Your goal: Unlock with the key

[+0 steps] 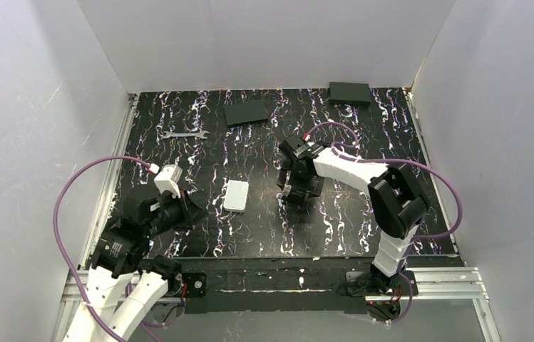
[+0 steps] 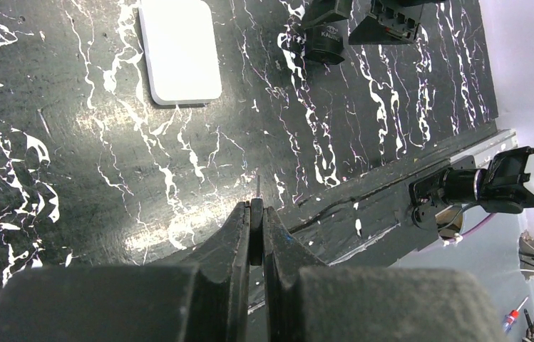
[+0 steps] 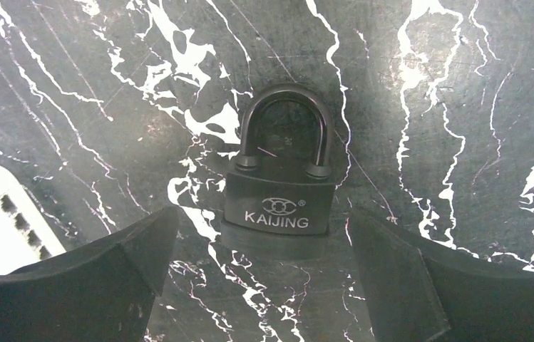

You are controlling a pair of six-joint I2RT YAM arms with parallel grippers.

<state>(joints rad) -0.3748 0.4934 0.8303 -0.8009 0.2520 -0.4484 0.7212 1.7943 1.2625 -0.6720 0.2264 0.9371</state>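
My left jaws were pressed together, the pads (image 2: 239,231) squeezing a thin dark sliver seen edge-on. A fine line poked past the tips toward 12 o'clock. It looked like the key (image 2: 256,231), though at that angle I could not make out the blade's colour. These jaws hung over the near-left part of the desk (image 1: 264,239). In the left wrist view, the white pad (image 2: 178,50) lay flat at 11 o'clock from the tips.

My right jaws were spread wide. In the right wrist view one finger (image 3: 107,278) sat at 8 o'clock and the other at 4 o'clock. The padlock (image 3: 278,203) was between them and touched neither. Its shackle pointed to 12 o'clock with both legs seated in the black body, and the face lettered KAIJING was turned to the camera. I could not tell whether it lay flat or stood on something. From my left jaws the padlock was at 3 o'clock in the top view, well apart from the key.

Farther out in the top view, taking the white pad as centre, my right jaws were at 3 o'clock. A silver wrench (image 1: 184,134) lay at 11 o'clock and a flat black slab (image 1: 247,112) at 12 o'clock. A black box (image 1: 350,93) sat at 1 o'clock, against the far edge.
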